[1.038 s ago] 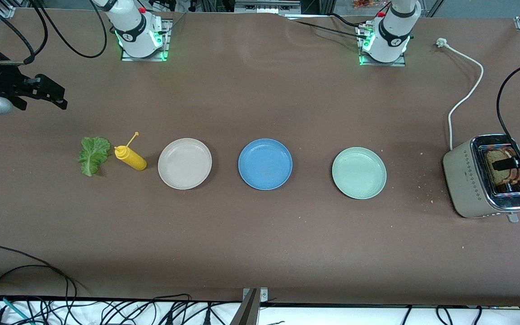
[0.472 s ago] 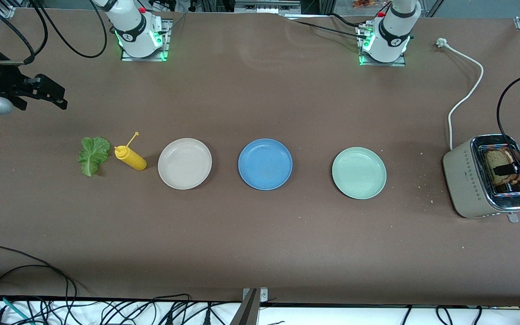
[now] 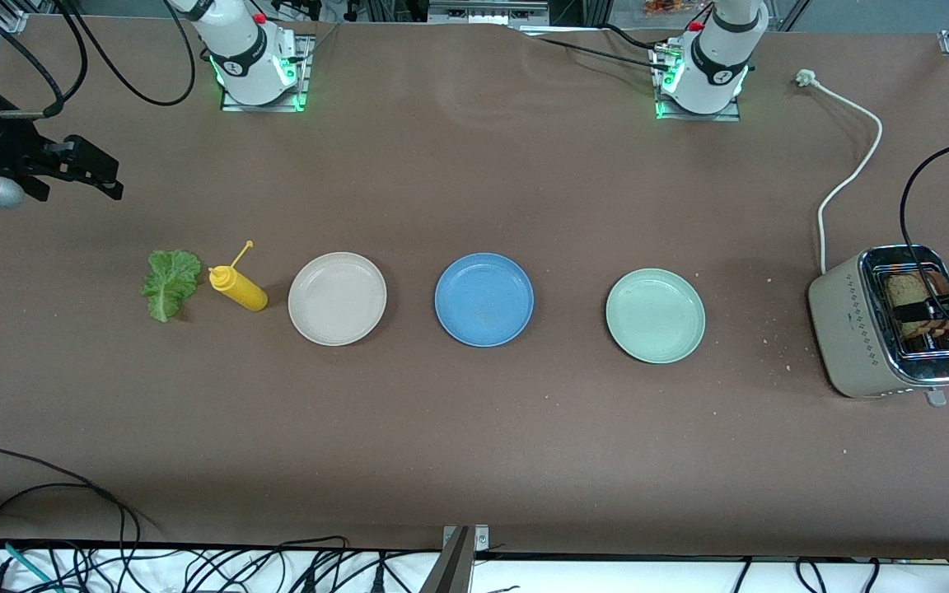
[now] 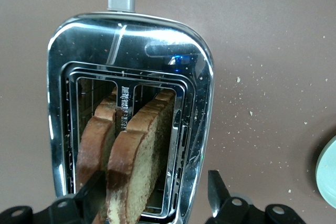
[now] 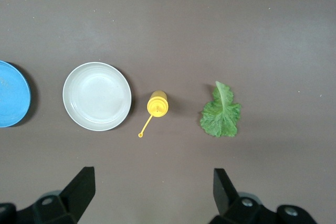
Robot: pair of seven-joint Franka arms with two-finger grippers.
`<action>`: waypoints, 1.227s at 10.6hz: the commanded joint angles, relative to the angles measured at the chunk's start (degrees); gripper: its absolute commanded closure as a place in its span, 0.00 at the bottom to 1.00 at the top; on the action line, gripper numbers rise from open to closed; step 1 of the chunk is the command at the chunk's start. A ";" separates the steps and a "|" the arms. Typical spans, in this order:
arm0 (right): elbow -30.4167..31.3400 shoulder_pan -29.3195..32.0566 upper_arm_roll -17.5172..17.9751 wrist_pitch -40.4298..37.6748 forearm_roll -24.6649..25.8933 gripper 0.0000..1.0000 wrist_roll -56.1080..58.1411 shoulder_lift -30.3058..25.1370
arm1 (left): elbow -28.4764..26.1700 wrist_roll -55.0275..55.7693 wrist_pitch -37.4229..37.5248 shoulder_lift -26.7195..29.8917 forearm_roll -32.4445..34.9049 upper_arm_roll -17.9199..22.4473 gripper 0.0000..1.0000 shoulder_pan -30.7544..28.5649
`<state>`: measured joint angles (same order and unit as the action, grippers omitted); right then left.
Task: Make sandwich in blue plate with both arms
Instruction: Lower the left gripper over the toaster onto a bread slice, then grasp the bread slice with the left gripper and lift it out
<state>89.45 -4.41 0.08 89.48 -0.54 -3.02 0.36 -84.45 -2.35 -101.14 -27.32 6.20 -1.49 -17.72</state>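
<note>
Two brown bread slices (image 4: 144,156) stand upright in the toaster (image 3: 862,321) at the left arm's end of the table. My left gripper (image 4: 155,192) is open over the toaster (image 4: 202,108); one finger (image 4: 94,192) is between the two slices, the other (image 4: 215,187) over the toaster's top, so one slice lies between the jaws. It shows in the front view (image 3: 923,311) too. The blue plate (image 3: 483,299) is bare at mid-table. The lettuce leaf (image 3: 170,282) lies toward the right arm's end. My right gripper (image 3: 116,183) waits open and empty in the air; in its wrist view (image 5: 152,190) it is over bare table.
A yellow squeeze bottle (image 3: 237,287) lies beside the lettuce (image 5: 221,114). A beige-white plate (image 3: 337,298) and a pale green plate (image 3: 655,315) flank the blue plate (image 5: 10,100). The toaster's white cord (image 3: 849,177) runs toward the left arm's base. Crumbs lie near the toaster.
My left gripper has come lower onto the toaster, its finger sinking between the slices. The right arm has not moved.
</note>
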 commanded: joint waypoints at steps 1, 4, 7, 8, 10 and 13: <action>-1.20 0.10 0.01 -0.45 -1.13 0.00 0.03 0.34 | -0.01 -2.39 0.15 -0.37 1.63 -0.53 0.13 -0.56; -1.46 0.10 0.10 -0.36 -1.13 0.00 0.03 0.34 | -0.01 -2.74 0.24 -1.16 1.63 -0.53 0.13 -0.56; -2.34 0.01 0.10 -0.36 -1.22 0.00 0.03 0.78 | 0.25 -3.45 0.24 -1.25 1.71 -0.44 0.12 -0.65; -2.43 0.10 0.10 -0.36 -1.22 0.00 0.12 0.87 | 0.25 -3.45 0.24 -1.25 2.15 -0.44 0.12 -0.91; -2.43 0.19 0.01 -0.36 -1.22 0.00 0.12 1.05 | 0.25 -3.45 0.24 -1.33 4.26 -0.44 0.12 -0.91; -2.52 0.19 0.01 -0.36 -1.22 0.00 0.12 1.05 | 0.25 -3.45 0.24 -1.68 4.18 -0.53 0.12 -1.00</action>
<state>88.52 -4.47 0.11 89.53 -0.61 -3.02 0.74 -84.45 -4.78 -101.10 -28.59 8.79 -1.49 -18.28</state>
